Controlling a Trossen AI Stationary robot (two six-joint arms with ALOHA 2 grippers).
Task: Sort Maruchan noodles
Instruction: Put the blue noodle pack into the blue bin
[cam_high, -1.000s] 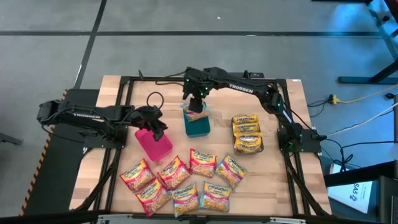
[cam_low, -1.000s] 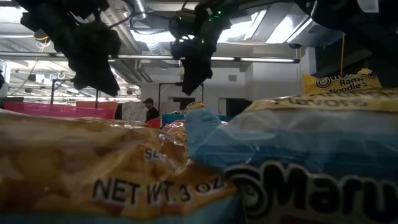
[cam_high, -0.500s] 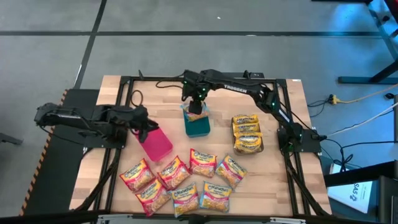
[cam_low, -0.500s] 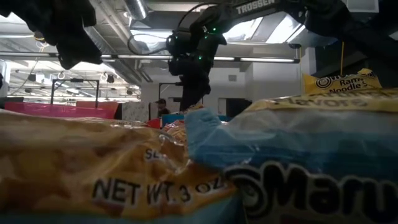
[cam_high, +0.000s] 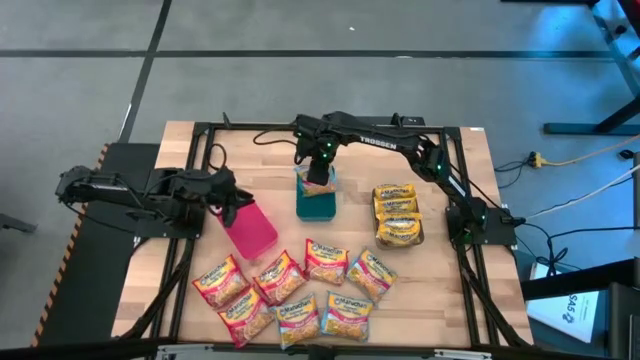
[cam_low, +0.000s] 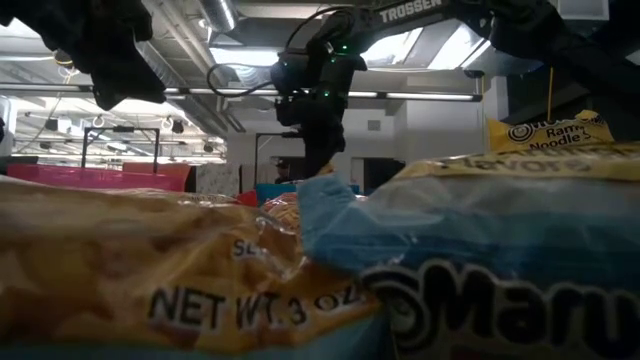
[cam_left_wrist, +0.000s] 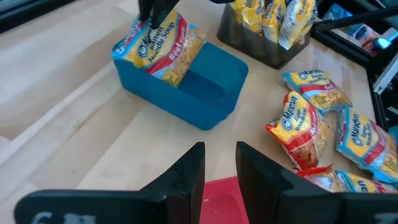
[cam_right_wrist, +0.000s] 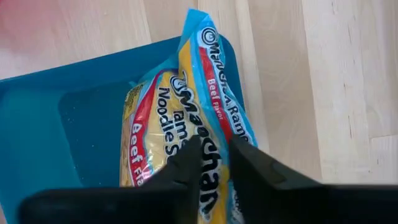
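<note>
Fingers of the right gripper (cam_right_wrist: 214, 163) stand narrowly apart over the top edge of a blue-wrapped noodle packet (cam_right_wrist: 186, 118); whether they pinch it or only rest against it I cannot tell. That packet stands on edge in the teal bin (cam_high: 318, 200), which sits near the table's centre, toward twelve o'clock. Seen from above, the right gripper (cam_high: 318, 172) hangs directly over this bin.

Over at nine o'clock, the left gripper (cam_left_wrist: 219, 171) holds nothing, its two fingers parted with a small gap, hovering just above the rim of the pink bin (cam_high: 249, 228). The pink bin lies tilted on the wood, just beside the teal one toward eight o'clock.

At three o'clock a dark bin (cam_high: 398, 215) holds a row of yellow packets (cam_high: 396, 210) standing upright. A loose cluster of red and blue packets (cam_high: 290, 290) lies flat on the table (cam_high: 450, 290) at six o'clock, some overlapping.
</note>
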